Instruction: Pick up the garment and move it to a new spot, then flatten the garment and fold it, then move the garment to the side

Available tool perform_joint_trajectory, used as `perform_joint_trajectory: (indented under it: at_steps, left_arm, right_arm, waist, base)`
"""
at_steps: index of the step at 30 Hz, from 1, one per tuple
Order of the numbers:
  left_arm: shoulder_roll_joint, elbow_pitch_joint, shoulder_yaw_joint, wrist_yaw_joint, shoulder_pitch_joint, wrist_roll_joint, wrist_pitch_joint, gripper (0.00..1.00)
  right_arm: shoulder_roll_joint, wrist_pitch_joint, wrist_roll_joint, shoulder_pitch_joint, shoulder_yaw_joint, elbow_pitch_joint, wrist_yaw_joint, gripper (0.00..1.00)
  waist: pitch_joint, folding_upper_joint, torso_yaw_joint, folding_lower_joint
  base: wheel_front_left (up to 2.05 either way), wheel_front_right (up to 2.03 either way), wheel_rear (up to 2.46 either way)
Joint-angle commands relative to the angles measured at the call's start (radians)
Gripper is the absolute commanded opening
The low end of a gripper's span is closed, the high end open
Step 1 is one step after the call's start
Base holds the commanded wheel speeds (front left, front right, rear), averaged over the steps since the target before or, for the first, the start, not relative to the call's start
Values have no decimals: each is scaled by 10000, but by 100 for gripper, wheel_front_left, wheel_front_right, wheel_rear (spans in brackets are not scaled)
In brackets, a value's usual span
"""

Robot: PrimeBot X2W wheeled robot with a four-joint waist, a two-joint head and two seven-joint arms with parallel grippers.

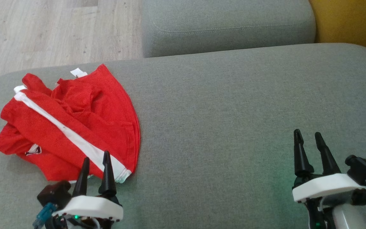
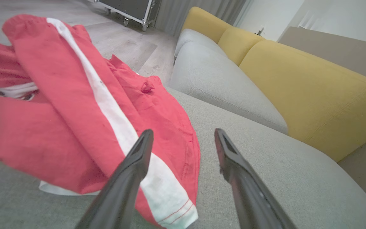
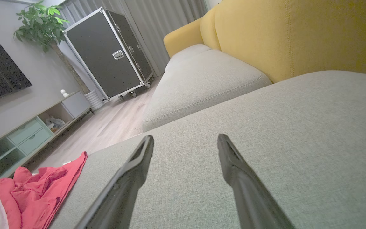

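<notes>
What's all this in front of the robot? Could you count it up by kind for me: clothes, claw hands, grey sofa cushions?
Garments: 1, the red garment
Grippers: 2, the left gripper and the right gripper, both open
Grey cushions: 2, the near cushion and the far cushion
Total: 5

Garment (image 1: 74, 121) at left on the cushion (image 1: 234, 111), just ahead of the left pincer (image 1: 96, 155)
</notes>
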Motion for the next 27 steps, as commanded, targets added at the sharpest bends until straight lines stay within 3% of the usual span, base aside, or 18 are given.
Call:
perform_joint_trajectory:
  at_steps: [1,22,27]
  left_arm:
    - [150,-333,81,95,-603,331,-144,100]
    - [851,-626,-1390,1485,-839,3000,-766,100]
    - [781,-788,-1490,1685,-843,3113,-915,100]
  right_arm:
    - [-73,-151,-372,-585,179,-331,29,100]
    - [-85,-769,-3534,-768,727,-380,35,100]
    - [-88,-917,-3534,-795,948,-489,36,100]
  waist:
    - [-1,0,-5,-1]
    - [-48,0,-98,-1]
    - [-45,0,-122,-1]
  base:
    - [0,0,0]
    - [0,0,0]
    - [0,0,0]
